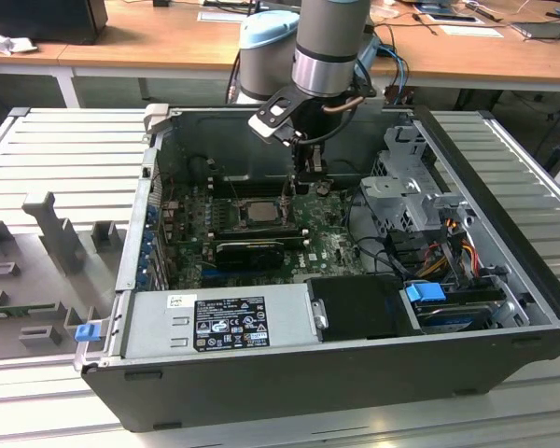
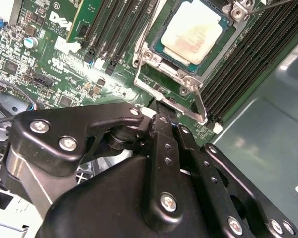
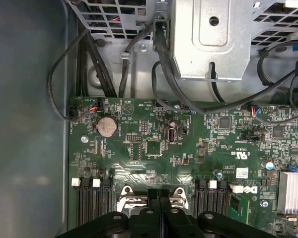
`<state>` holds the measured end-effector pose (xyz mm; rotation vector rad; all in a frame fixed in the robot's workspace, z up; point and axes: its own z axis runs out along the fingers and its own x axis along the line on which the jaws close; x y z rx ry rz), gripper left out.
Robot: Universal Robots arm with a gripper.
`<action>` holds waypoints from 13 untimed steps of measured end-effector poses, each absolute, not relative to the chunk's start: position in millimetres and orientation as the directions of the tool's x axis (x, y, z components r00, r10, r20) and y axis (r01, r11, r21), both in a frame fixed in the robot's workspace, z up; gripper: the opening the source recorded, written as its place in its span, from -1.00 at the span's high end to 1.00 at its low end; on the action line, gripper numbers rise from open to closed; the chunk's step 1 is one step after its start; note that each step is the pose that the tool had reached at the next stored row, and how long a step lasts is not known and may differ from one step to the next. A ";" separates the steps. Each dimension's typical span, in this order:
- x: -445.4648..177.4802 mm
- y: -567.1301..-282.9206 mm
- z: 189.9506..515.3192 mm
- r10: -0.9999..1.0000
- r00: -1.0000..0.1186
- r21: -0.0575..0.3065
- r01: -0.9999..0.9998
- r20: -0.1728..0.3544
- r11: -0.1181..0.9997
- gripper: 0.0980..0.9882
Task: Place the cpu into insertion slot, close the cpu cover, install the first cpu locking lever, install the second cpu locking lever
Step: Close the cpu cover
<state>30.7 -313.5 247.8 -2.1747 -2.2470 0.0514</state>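
The cpu (image 2: 193,27), with its pale silvery top, lies in the insertion slot (image 2: 148,55) on the green board; in the exterior view the cpu (image 1: 260,211) is mid-case. The silvery cpu cover (image 2: 188,83) lies flat around the chip. One thin wire locking lever (image 2: 201,106) runs along the socket's near edge, and another locking lever (image 2: 270,5) pokes out at the far corner. My gripper (image 2: 160,115) is shut, its black tips right at the near lever beside the socket. The same gripper (image 3: 159,196) (image 1: 297,191) hangs over the socket's edge. I see nothing between the fingers.
Long black memory slots (image 2: 114,29) flank the socket on both sides. A metal drive cage (image 3: 213,39) with black cables, a coin battery (image 3: 106,126) and a finned heatsink (image 3: 292,191) surround the board. The power supply (image 1: 215,322) fills the case front, and the case wall (image 2: 268,148) stands close by.
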 end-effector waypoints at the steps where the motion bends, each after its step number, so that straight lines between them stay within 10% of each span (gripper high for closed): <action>1: 29.8 -313.5 247.8 0.999 -0.033 -0.033 0.999 -0.013 0.032 0.98; 13: 20.2 -313.5 247.8 0.999 -0.033 -0.033 0.999 -0.013 0.033 0.98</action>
